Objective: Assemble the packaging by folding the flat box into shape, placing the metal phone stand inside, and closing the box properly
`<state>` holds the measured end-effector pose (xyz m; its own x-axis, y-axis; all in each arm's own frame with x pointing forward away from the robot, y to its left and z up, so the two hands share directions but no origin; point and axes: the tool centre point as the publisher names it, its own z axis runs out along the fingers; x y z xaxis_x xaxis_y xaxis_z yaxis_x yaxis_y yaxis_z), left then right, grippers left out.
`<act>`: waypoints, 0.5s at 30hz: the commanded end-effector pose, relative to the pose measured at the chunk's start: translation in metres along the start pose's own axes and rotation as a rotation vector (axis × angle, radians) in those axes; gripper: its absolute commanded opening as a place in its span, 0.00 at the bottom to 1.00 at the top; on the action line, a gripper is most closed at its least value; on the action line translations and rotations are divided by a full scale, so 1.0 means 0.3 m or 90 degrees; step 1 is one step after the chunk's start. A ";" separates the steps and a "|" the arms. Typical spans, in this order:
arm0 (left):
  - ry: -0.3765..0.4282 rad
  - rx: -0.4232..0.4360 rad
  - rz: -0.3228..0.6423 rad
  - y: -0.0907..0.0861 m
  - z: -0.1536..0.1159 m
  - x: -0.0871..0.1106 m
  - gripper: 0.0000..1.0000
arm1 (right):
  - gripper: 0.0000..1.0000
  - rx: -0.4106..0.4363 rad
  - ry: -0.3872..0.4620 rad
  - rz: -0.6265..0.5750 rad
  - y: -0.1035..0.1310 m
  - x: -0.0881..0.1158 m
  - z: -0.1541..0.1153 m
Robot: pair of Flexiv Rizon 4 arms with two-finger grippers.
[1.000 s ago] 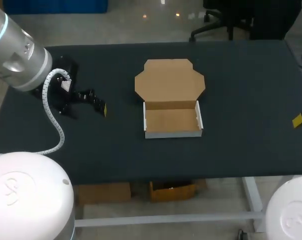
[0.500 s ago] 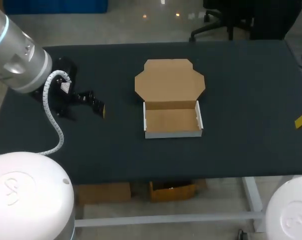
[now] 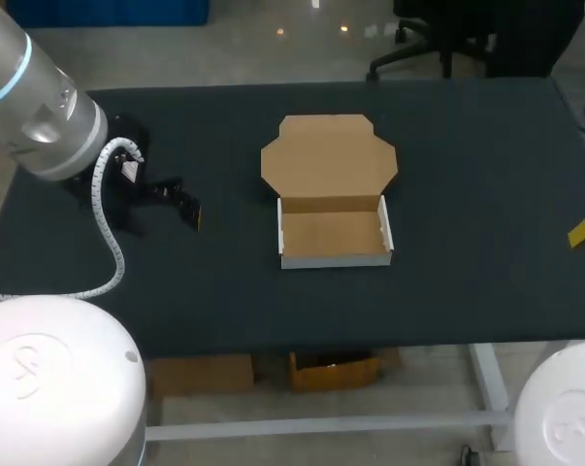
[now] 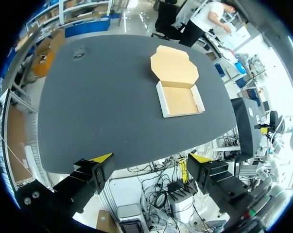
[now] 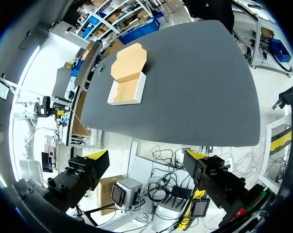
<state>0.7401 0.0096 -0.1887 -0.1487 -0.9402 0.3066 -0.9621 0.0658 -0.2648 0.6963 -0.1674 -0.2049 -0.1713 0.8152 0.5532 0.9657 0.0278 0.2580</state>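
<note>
The box [image 3: 333, 236] sits near the middle of the desk [image 3: 467, 165], already folded into a shallow open tray. Its lid [image 3: 329, 160] lies flat, hinged along the tray's far side. The tray's long axis runs left to right across the desk, so its open top faces straight up and nothing shows inside it. The left fingers [image 3: 187, 206] hang over the left part of the desk, well apart from the box but clearly nearer to it than the right fingers [image 3: 577, 233], which sit out at the desk's right edge. In their own wrist views both pairs of fingers are spread wide with nothing between them. A small dark object [image 4: 78, 51] lies near the far left corner of the desk, well away from the box. It may be the phone stand, though it is too small to tell. If so, the next step is fetching it, and the left arm looks better placed for that, since both the object and the tray's near short end lie on its side.
</note>
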 end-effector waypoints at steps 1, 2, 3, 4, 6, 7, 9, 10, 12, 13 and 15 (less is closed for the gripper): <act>-0.014 -0.009 -0.008 -0.033 0.029 0.004 1.00 | 1.00 0.000 0.001 0.000 -0.001 0.001 -0.004; -0.014 -0.011 -0.010 -0.036 0.033 0.000 1.00 | 1.00 0.000 0.001 0.000 -0.001 0.001 -0.004; -0.019 -0.012 -0.015 -0.040 0.039 -0.005 1.00 | 1.00 0.000 0.001 0.000 -0.001 0.001 -0.004; -0.020 -0.013 -0.017 -0.042 0.046 -0.009 1.00 | 1.00 0.000 0.001 0.000 -0.001 0.001 -0.004; -0.030 -0.015 -0.026 -0.049 0.059 -0.018 1.00 | 1.00 0.000 0.001 0.000 -0.001 0.001 -0.004; -0.029 -0.016 -0.027 -0.053 0.066 -0.023 1.00 | 1.00 0.000 0.001 0.000 -0.001 0.001 -0.004; -0.035 -0.018 -0.035 -0.058 0.078 -0.033 1.00 | 1.00 0.000 0.001 0.000 -0.001 0.001 -0.004; -0.035 -0.019 -0.037 -0.063 0.083 -0.039 1.00 | 1.00 0.000 0.001 0.000 -0.001 0.001 -0.004; -0.044 -0.020 -0.048 -0.071 0.098 -0.052 1.00 | 1.00 0.000 0.001 0.000 -0.001 0.001 -0.004; -0.048 -0.021 -0.052 -0.075 0.108 -0.059 1.00 | 1.00 0.000 0.001 0.000 -0.001 0.001 -0.004; -0.056 -0.024 -0.062 -0.088 0.124 -0.075 1.00 | 1.00 0.000 0.001 0.000 -0.001 0.001 -0.004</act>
<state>0.7638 0.0219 -0.2156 -0.0469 -0.9640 0.2616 -0.9751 -0.0127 -0.2214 0.6968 -0.1674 -0.2050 -0.1712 0.8150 0.5536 0.9659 0.0281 0.2574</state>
